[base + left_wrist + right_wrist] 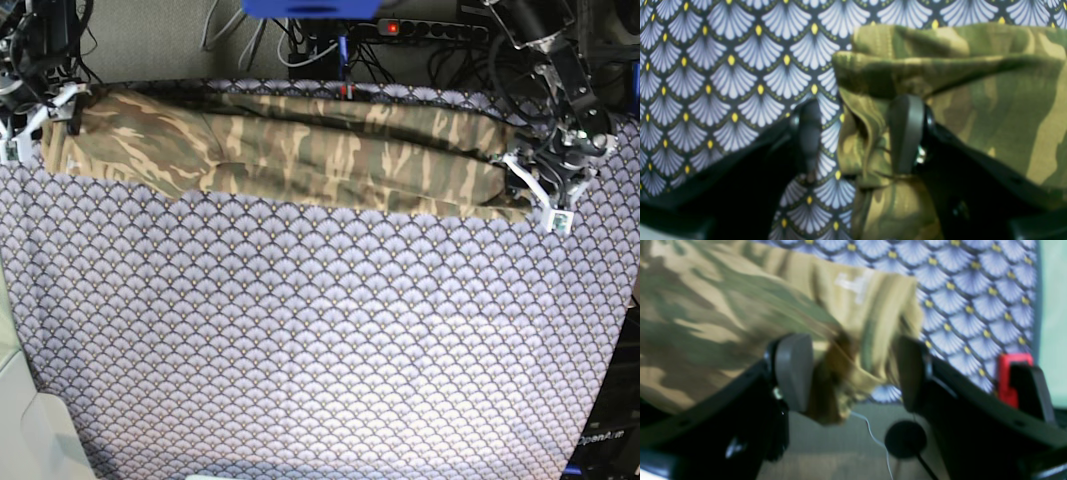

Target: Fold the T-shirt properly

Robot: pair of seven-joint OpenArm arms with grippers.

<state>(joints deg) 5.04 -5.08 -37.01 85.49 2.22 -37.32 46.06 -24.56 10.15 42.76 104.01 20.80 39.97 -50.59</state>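
T-shirt (290, 150) lies as long band across upper frame. Left gripper (540, 190) at right end, spread around hem, not pinching; right gripper (40, 115) at left end, released.

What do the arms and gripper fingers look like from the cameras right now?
Both wrist views show black gripper bodies with rounded dark grey finger pads. In the base view the left gripper and right gripper have white bracket parts, on black arms trailing black cables. A red part shows beside the right gripper.
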